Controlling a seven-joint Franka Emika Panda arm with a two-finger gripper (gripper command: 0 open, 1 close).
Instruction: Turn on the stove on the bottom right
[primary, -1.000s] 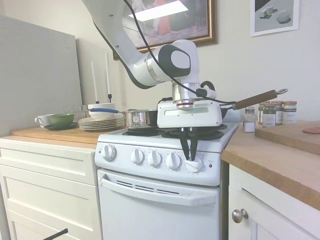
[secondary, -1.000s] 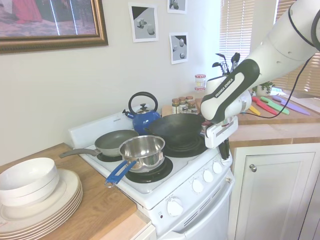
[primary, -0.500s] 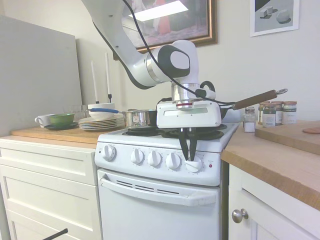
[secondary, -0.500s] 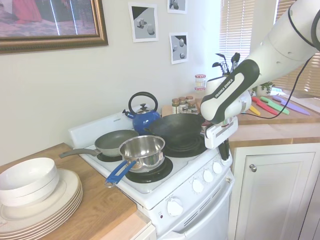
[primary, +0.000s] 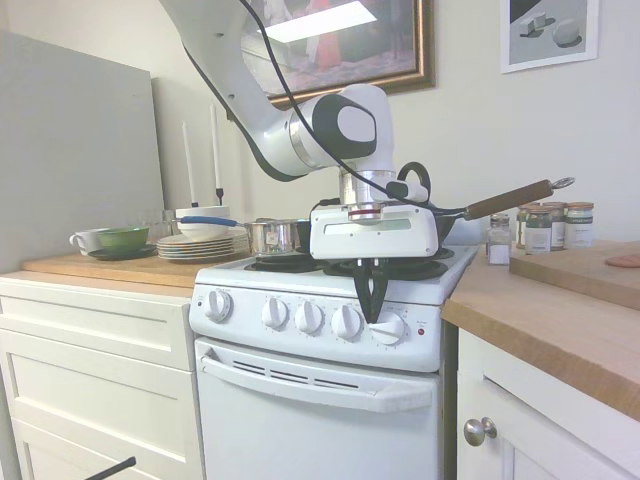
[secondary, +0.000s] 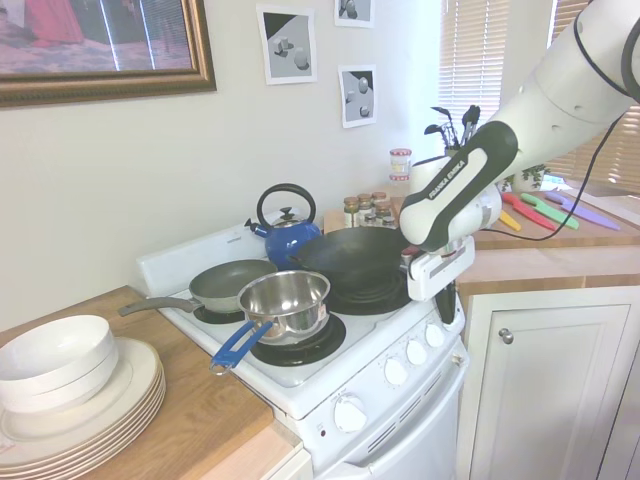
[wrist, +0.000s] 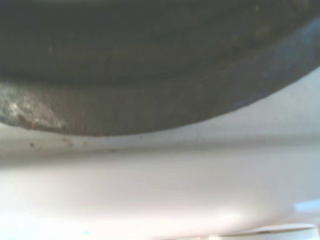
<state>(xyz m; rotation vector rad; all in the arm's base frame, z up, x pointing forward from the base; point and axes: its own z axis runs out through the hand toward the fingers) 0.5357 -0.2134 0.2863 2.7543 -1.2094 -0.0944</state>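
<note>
Gripper hangs fingers together just above the rightmost knob on the stove front, gripping nothing; descending closed, it could skid off without turning it.

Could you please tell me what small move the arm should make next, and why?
Probably a slight shift toward the rightmost knob and down, to centre on it before turning. In the first exterior view the gripper sits at that knob's upper edge, a little toward the neighbouring knob, so it looks off-centre.
</note>
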